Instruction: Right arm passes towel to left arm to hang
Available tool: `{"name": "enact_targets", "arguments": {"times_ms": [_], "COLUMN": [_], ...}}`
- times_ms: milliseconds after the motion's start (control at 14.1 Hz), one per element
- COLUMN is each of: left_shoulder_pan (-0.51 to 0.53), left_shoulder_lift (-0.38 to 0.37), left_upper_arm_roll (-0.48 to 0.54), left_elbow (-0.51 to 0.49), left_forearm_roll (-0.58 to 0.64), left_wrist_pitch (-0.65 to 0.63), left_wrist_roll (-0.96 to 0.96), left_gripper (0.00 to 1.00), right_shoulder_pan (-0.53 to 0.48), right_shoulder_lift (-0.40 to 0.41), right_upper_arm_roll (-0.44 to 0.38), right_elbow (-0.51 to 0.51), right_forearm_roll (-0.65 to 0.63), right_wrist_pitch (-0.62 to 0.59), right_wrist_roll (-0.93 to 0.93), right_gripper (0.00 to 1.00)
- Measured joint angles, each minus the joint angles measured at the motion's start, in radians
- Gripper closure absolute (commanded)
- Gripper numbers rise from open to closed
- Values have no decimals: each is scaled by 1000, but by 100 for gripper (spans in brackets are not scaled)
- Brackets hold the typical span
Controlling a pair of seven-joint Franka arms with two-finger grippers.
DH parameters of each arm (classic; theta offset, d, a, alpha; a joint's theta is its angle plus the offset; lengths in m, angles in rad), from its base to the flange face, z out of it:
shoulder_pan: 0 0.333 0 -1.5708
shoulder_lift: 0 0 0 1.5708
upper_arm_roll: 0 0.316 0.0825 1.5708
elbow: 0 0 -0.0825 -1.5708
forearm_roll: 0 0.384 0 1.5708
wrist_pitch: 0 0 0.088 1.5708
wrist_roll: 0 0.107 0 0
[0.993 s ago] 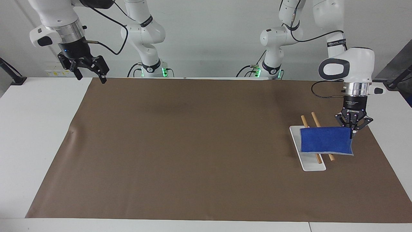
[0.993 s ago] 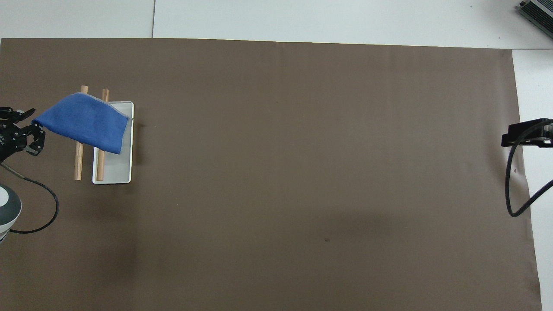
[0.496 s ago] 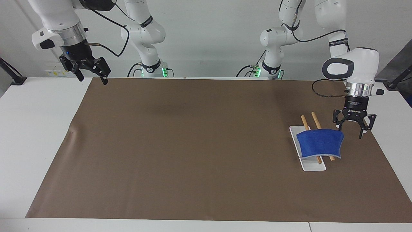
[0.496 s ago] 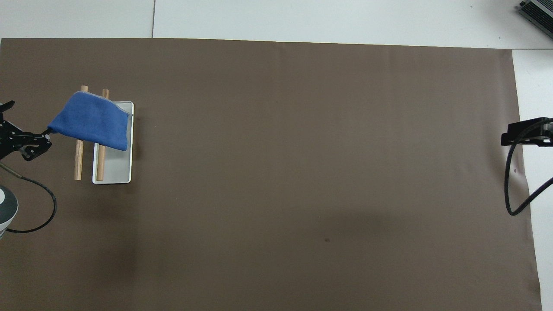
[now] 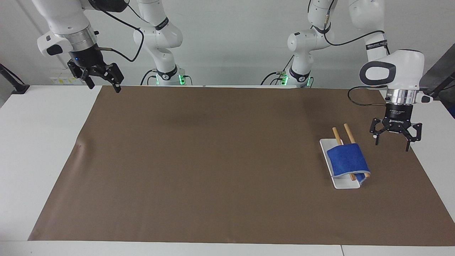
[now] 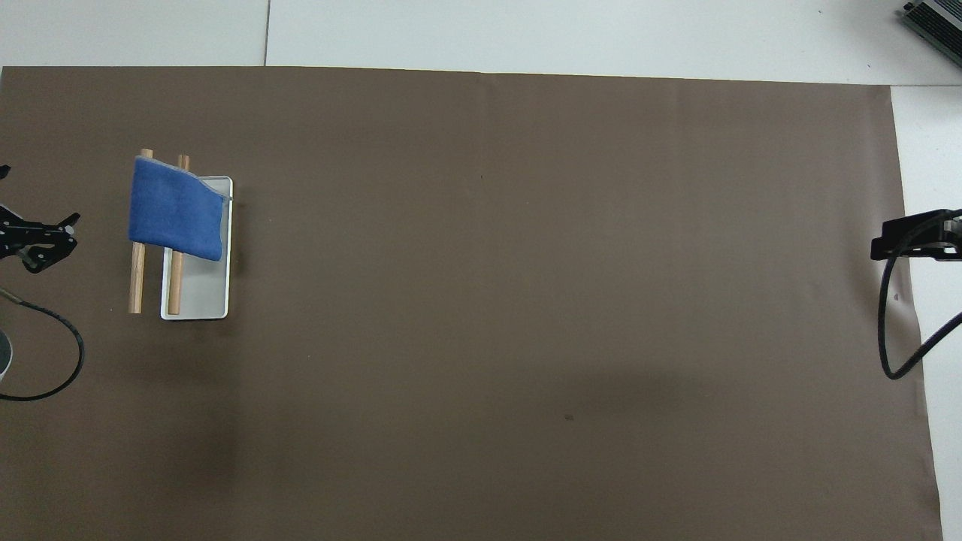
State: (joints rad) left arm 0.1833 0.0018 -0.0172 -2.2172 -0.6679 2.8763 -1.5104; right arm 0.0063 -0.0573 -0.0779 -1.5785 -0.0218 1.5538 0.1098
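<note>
Your left gripper [image 5: 394, 140] hangs at the right of the facing view, wrist tilted, fingers spread wide and empty. Your right gripper [image 5: 103, 81] waits at upper left, tilted, fingers also apart.

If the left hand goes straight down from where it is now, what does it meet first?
Most likely the brown paper sheet near its edge. The open left hand hangs beside the blue terry towel draped on the wooden rods, not over it, though depth is uncertain.
</note>
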Motion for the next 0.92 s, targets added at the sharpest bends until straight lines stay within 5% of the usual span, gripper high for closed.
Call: {"name": "enact_targets", "arguments": {"times_ms": [213,567,922], "left_shoulder_pan": [6,-7,-133], "left_shoulder_lift": [-8,-48,-54], "left_upper_arm_roll": [-4,-31,-38], "left_elbow": [10,107,226], "left_forearm_roll": [1,16,328], "left_wrist_pitch": [-39,-327,-504], "left_wrist_roll": [23,173,191], "left_gripper": [0,0,0], "right_shoulder_pan": [-1,0,1], "right_shoulder_lift": [0,0,0], "right_upper_arm_roll": [-7,-6,-4], "right_elbow": [0,0,0], "right_forearm_roll": [0,0,0], "right_wrist_pitch": [-1,-1,-1], "right_wrist_roll": [0,0,0], "right_gripper": [0,0,0]}}
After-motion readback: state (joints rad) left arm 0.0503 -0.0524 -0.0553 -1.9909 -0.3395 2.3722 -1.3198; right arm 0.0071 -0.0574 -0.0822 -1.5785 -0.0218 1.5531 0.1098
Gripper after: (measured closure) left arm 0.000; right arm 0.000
